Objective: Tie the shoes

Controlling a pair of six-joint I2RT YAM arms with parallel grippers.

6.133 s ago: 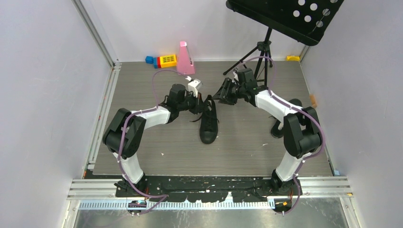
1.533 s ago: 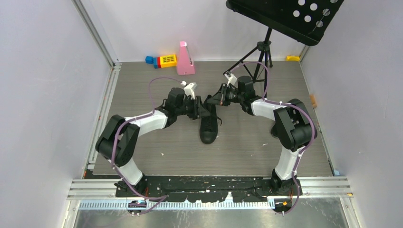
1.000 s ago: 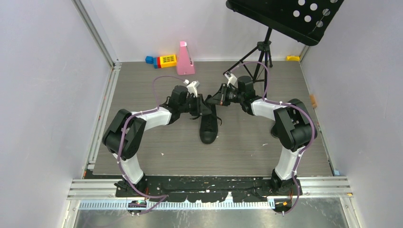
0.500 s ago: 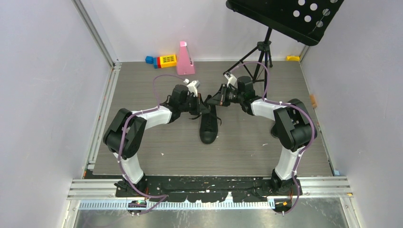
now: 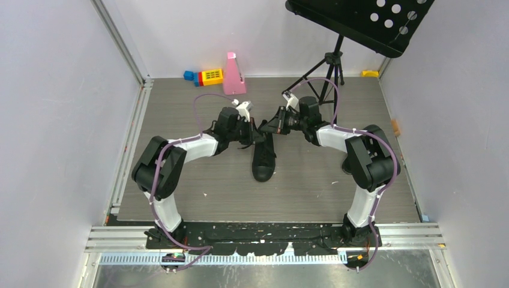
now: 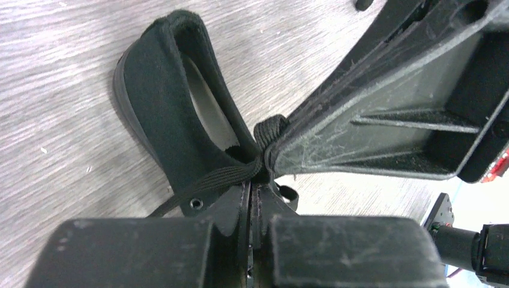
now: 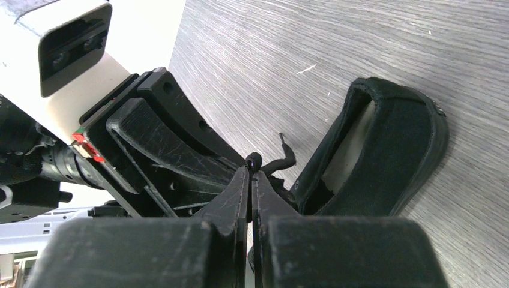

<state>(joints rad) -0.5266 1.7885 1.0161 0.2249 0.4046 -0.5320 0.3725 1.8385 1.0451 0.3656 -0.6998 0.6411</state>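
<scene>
Plainly, the sneaker (image 5: 263,159) is black all over, canvas, sole and rounded toe alike; it lies near the middle of the grey wood-grain table (image 5: 312,192), toe towards the arm bases, heel opening towards the far wall; the left wrist view shows a pale lining inside its collar and a metal eyelet on the upper.

The left gripper (image 5: 258,135) and the right gripper (image 5: 269,127) meet tip to tip over the far end of the shoe; in the left wrist view the left gripper's fingers (image 6: 231,207) are pressed together, pinching a flat band of the laces (image 6: 223,177) that passes beside the eyelet and out over the shoe's side; in the right wrist view the right gripper's fingers (image 7: 235,195) are likewise closed, with a nub of lace caught at their tips and a loose end curling just beyond.

Past the shoe, a black music stand (image 5: 360,21) rises on tripod legs at the far right; a pink wedge (image 5: 233,75), a yellow block (image 5: 212,76) and a blue block (image 5: 188,75) sit by the far wall, well apart from the sneaker; a dark shape (image 5: 348,163) lies partly hidden behind the right arm.
</scene>
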